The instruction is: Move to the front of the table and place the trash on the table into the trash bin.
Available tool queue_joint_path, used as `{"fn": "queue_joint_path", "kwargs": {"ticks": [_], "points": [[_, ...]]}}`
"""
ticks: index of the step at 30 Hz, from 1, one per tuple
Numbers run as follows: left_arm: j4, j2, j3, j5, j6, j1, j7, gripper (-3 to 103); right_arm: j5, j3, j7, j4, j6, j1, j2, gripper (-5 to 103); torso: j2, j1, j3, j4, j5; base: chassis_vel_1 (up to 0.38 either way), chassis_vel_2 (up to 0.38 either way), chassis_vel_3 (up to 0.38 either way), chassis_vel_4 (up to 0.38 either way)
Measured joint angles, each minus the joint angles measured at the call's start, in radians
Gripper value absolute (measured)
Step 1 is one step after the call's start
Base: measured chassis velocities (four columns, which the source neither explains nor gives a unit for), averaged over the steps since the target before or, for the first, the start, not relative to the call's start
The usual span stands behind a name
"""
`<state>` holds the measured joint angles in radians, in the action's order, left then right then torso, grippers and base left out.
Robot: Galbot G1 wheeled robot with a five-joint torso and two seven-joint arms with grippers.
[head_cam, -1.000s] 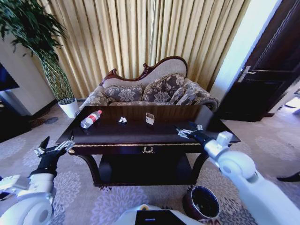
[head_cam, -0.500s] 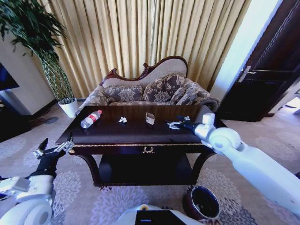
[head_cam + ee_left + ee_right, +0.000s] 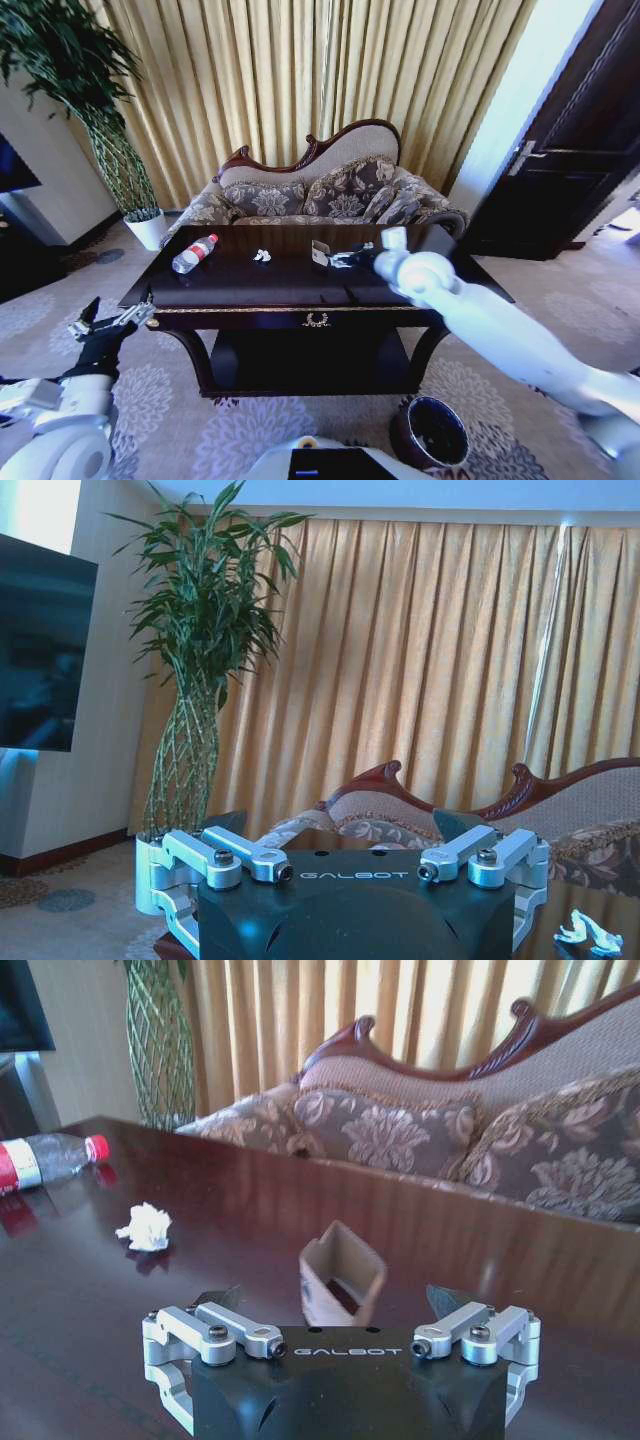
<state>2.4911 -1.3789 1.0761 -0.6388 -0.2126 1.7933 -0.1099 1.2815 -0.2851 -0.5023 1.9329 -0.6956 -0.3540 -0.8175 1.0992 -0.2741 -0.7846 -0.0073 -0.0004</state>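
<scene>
Behind table [image 3: 250, 285] (glossy), sofa [image 3: 330, 195], curtains [image 3: 300, 80].

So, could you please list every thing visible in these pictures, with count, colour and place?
Glossy dark-wood table with gold trim: one, centre.
Clear plastic bottle with red cap: one, lying at the table's left end.
White crumpled scrap: one, table middle.
Small pale carton: one, upright, just ahead of the right gripper.
Round reddish-brown trash bin: one, floor, front right of the table.
Patterned sofa: one, behind the table.
Green plant in white pot: one, left.
Golden curtains: behind.
Right gripper: open, over the table beside the carton.
Left gripper: open, low by the table's left corner.
</scene>
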Motion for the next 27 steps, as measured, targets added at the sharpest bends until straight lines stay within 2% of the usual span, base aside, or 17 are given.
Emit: {"fn": "queue_joint_path", "kwargs": {"ticks": [3,11,27], "points": [[0.002,-0.002,0.002,0.000,0.000,0.001,-0.001,100,0.013,-0.049,-0.034,-0.048,-0.019,0.043,-0.054,100,0.000,0.000,0.000,0.0001,-0.0002,0.000,0.000,0.000,0.000],[-0.006,-0.009,0.006,0.000,0.002,0.001,-0.002,100,-0.007,-0.078,-0.044,-0.157,-0.023,0.077,-0.113,100,0.000,0.000,0.000,-0.0001,0.0001,0.000,0.000,0.000,0.000],[-0.016,-0.013,0.014,-0.002,0.006,-0.001,0.001,100,-0.027,-0.064,-0.037,-0.199,-0.021,0.076,-0.101,100,0.000,0.000,0.000,-0.0001,0.0002,0.000,0.000,0.000,0.000]]}}
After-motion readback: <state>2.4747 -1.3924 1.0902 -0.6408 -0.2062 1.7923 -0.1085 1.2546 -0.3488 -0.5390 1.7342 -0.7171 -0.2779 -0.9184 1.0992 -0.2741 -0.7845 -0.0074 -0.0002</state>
